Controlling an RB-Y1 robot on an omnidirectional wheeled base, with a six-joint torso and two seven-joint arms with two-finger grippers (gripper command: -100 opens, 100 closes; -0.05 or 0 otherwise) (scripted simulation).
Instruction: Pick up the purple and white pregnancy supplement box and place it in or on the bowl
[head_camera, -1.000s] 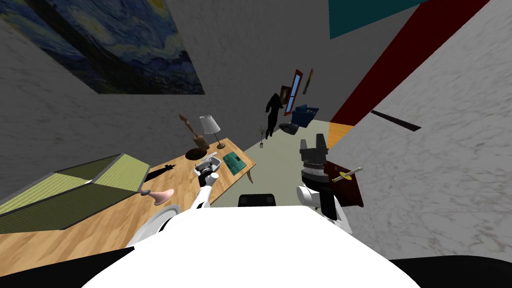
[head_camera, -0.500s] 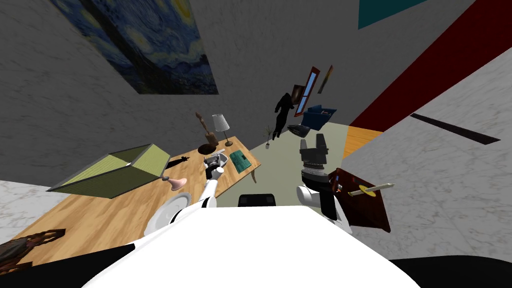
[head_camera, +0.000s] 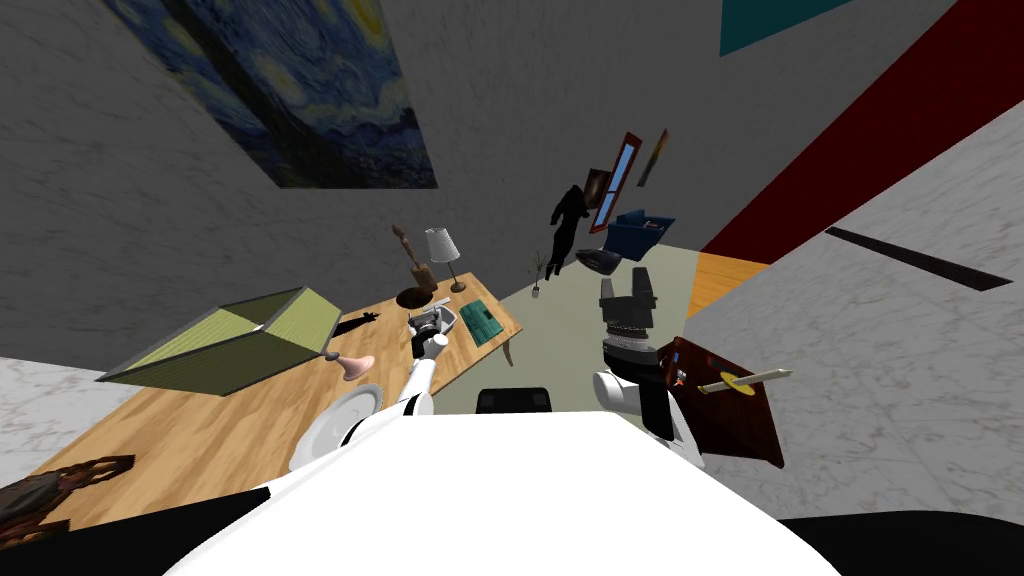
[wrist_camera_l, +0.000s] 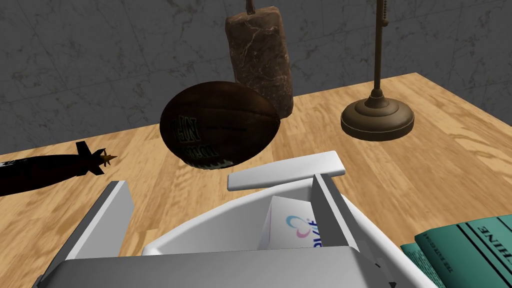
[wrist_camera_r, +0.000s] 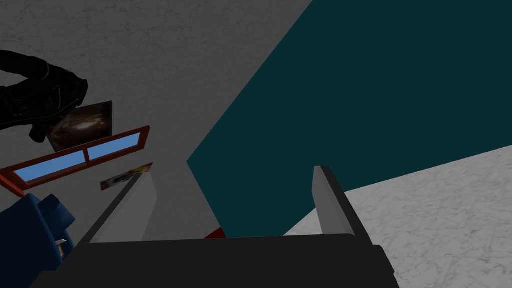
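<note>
The supplement box (wrist_camera_l: 292, 227) sits inside the white bowl (wrist_camera_l: 200, 230), showing a white face with a purple and blue mark. It stands against the bowl's wall on the side toward the green book (wrist_camera_l: 465, 250). The left gripper (wrist_camera_l: 218, 184) hangs over the bowl with its fingers (wrist_camera_l: 112, 215) spread wide. One finger is outside the bowl's wall and the other is down inside it, just beside the box; I cannot tell whether it touches.

The bowl rests on the wooden table (wrist_camera_l: 450, 150). Just beyond the bowl lies a dark brown football (wrist_camera_l: 220, 125), and behind that is a brown stone block (wrist_camera_l: 260, 55). A lamp's round base (wrist_camera_l: 377, 117) stands beyond the bowl on the book's side. A black rocket-shaped thing (wrist_camera_l: 45, 170) lies well off on the other side.

The right gripper (wrist_camera_r: 232, 205) is raised well away from the bowl, off the table, with its blades apart.

Over the last second the whole head view has swung, which is my own turn. In the last half second almost nothing differs, and the left gripper has kept its place over the bowl.
</note>
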